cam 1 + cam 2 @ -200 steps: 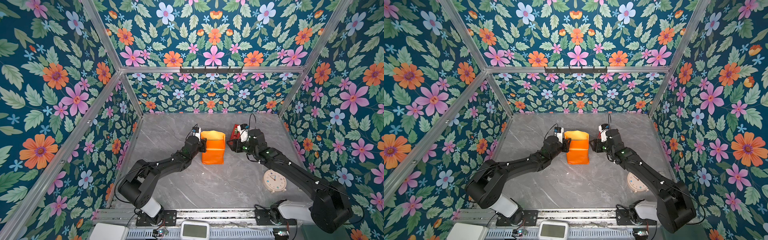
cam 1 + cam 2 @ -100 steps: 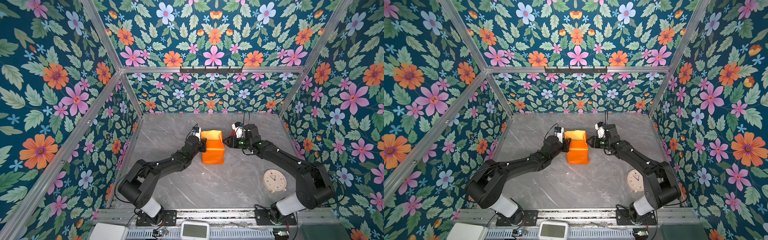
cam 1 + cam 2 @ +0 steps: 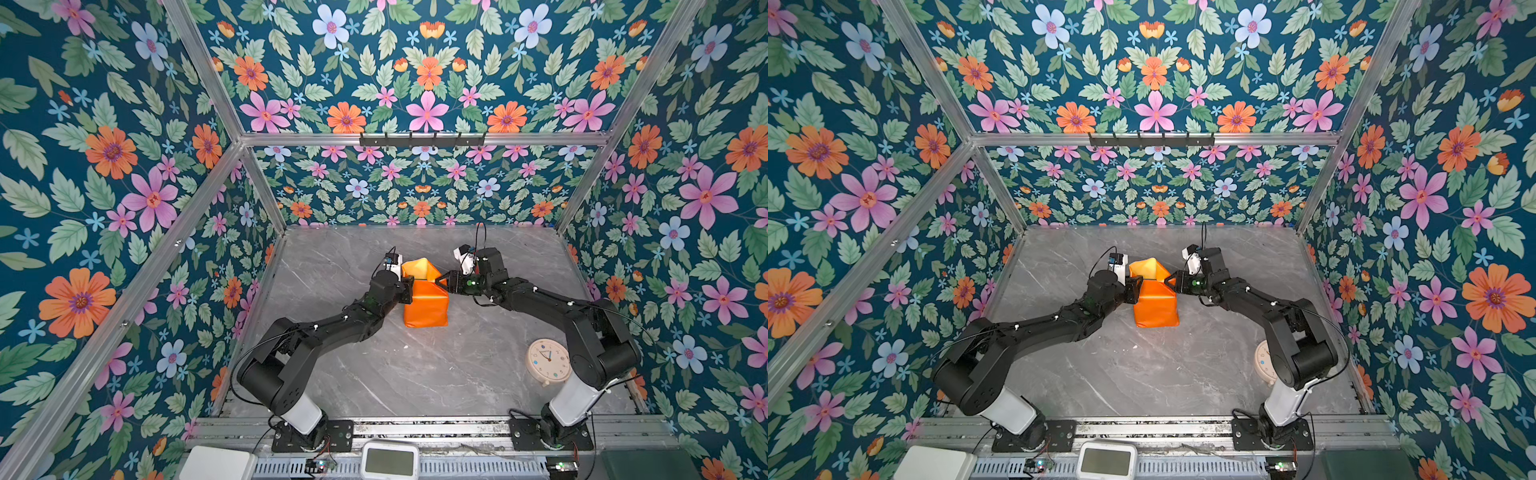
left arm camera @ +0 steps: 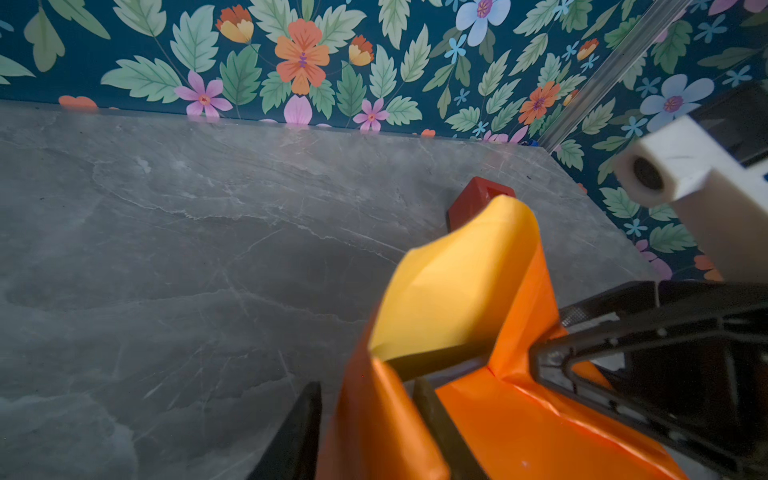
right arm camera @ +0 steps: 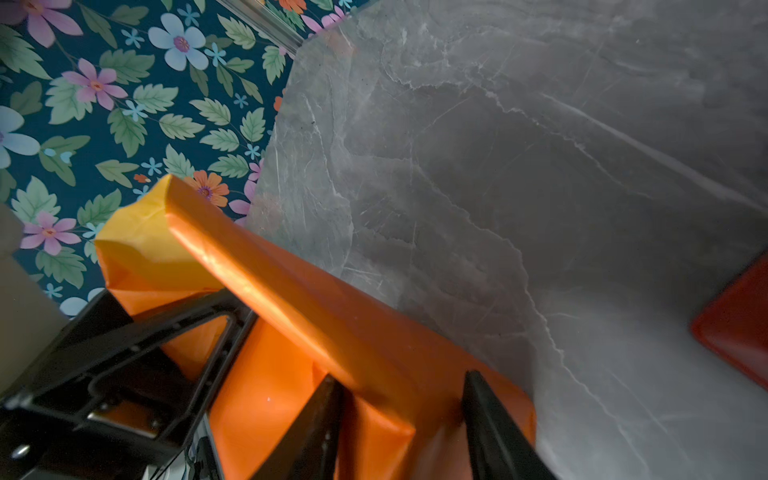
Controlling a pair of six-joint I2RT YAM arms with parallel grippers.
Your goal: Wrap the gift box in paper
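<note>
The paper [image 3: 426, 305] sits as a boxy orange bundle on the far middle of the grey table [image 3: 374, 374], its yellow face showing on a flap that stands up at the far end; the gift box cannot be seen under it. The left gripper [image 3: 409, 289] is at the bundle's far-left corner, its jaws partly apart astride an orange fold [image 4: 374, 415]; whether they pinch it I cannot tell. The right gripper [image 3: 442, 282] meets the far-right corner, and its fingers [image 5: 490, 424] stand partly open astride the orange edge, not yet closed on it. A red gadget [image 4: 478, 199] lies to the right of the flap, behind the right gripper. A round clock [image 3: 548, 361] lies well apart, near right.
</note>
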